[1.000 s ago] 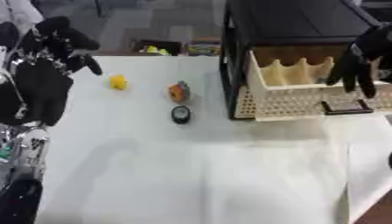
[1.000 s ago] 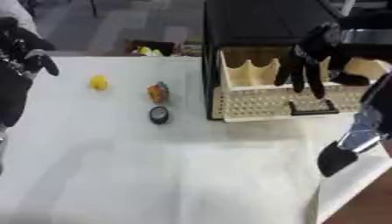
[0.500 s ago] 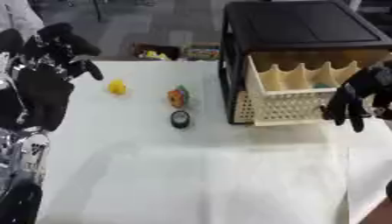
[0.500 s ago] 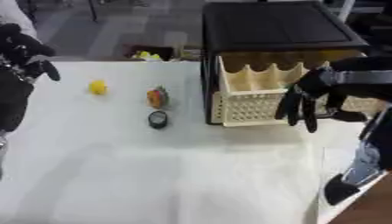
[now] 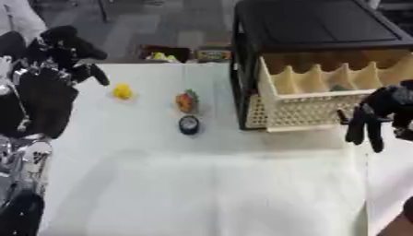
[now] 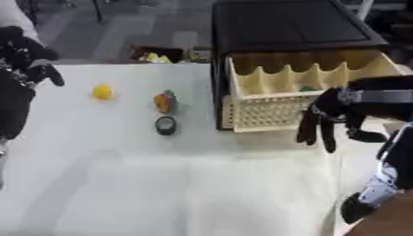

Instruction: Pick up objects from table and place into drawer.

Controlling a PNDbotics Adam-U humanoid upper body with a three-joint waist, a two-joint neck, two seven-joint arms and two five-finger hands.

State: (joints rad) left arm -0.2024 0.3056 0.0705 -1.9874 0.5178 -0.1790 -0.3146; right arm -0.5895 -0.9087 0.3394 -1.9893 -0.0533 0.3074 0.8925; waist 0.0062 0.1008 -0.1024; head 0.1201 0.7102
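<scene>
A cream lattice drawer (image 5: 306, 108) stands pulled out of a black cabinet (image 5: 315, 25); a small green thing (image 6: 306, 87) shows inside it. On the white table (image 5: 209, 184), left of the drawer, lie a small yellow thing (image 5: 122, 91), an orange multicoloured thing (image 5: 187, 100) and a black round thing (image 5: 189, 124). My right hand (image 6: 329, 120) hangs just before the middle of the drawer's front, fingers straight down, holding nothing. My left hand (image 5: 68, 50) is raised at the far left, relaxed and apart from the objects.
A dark box (image 5: 174, 53) with yellow and coloured items sits beyond the table's far edge. My left arm fills the left border. The table's right edge runs close under my right hand.
My right hand has come down from the drawer's front rim toward me and now hangs in front of the drawer. The three table objects and my left hand have stayed put.
</scene>
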